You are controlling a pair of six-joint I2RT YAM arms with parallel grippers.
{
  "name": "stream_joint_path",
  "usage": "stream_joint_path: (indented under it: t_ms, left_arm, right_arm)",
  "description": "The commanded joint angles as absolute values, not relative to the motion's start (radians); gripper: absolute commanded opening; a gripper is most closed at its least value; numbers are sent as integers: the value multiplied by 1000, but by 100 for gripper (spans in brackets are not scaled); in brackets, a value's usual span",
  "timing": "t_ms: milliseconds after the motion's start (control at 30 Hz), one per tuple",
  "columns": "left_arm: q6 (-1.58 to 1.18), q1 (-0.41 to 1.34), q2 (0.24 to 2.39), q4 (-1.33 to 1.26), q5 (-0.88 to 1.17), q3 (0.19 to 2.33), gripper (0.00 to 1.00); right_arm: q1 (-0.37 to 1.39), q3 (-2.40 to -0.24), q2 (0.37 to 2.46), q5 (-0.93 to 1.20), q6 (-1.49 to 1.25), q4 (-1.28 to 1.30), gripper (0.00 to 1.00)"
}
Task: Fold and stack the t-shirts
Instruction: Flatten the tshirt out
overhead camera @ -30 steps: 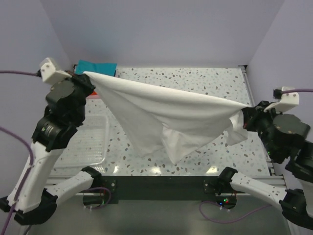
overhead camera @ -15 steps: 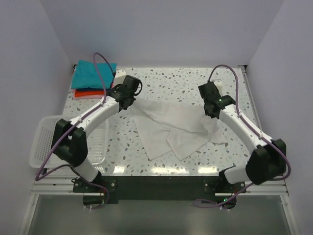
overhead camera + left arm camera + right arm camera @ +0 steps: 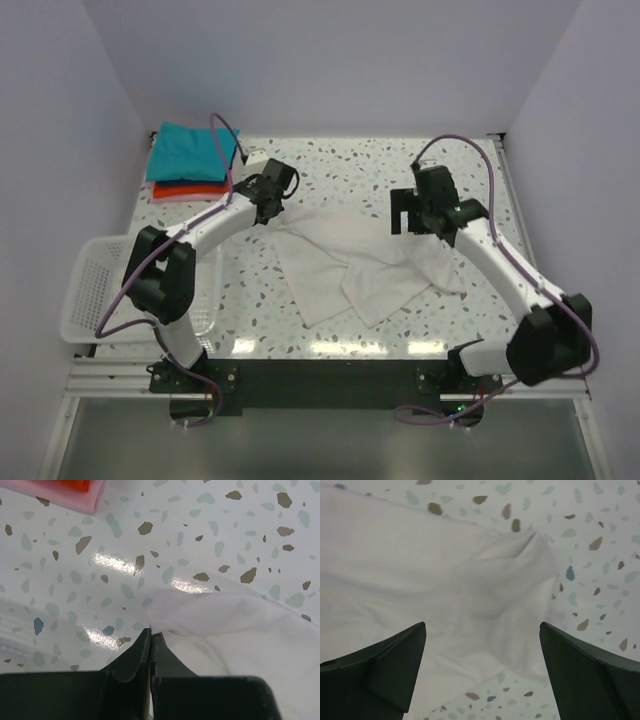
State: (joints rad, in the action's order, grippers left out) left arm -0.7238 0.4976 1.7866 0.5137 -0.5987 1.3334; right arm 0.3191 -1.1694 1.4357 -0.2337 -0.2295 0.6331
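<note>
The white t-shirt (image 3: 350, 262) lies crumpled and partly doubled over in the middle of the table. My left gripper (image 3: 270, 207) is at its back-left corner. In the left wrist view the left gripper (image 3: 151, 631) is shut on a bunched tip of the white cloth (image 3: 225, 625). My right gripper (image 3: 409, 217) hovers over the shirt's right side. In the right wrist view it (image 3: 482, 626) stands open, wide above the white cloth (image 3: 420, 570), holding nothing. At the back left, a folded teal t-shirt (image 3: 188, 152) lies on a red-orange one (image 3: 172, 190).
A white mesh basket (image 3: 85, 292) sits at the table's left front edge beside the left arm. Speckled tabletop (image 3: 350, 170) shows behind the white shirt. Purple cables loop over both arms. Walls close in the back and both sides.
A second ago the white shirt hung stretched in the air between both grippers. It now lies on the table. The right gripper has let go and opened; the left still holds its corner.
</note>
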Motion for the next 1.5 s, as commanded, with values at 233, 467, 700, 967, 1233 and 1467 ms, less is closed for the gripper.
stream_joint_path:
  t_ms: [233, 467, 700, 967, 1233, 1467]
  left_arm:
    - [-770, 491, 1605, 420, -528, 1177, 0]
    - [-781, 491, 1568, 403, -512, 1115, 0]
    - [-781, 491, 1566, 403, -518, 1114, 0]
    - [-781, 491, 1568, 408, -526, 1117, 0]
    - [-778, 491, 1568, 414, -534, 1117, 0]
    - [-770, 491, 1565, 414, -540, 1118, 0]
  right_arm:
    - [869, -858, 1229, -31, -356, 637, 99]
    - [974, -828, 1400, -113, -393, 597, 88]
    - [974, -781, 1460, -155, -420, 589, 61]
    - [969, -729, 1482, -155, -451, 565, 52]
    - [951, -745, 1529, -181, -468, 541, 2]
    - [902, -810, 1355, -230, -465, 597, 0]
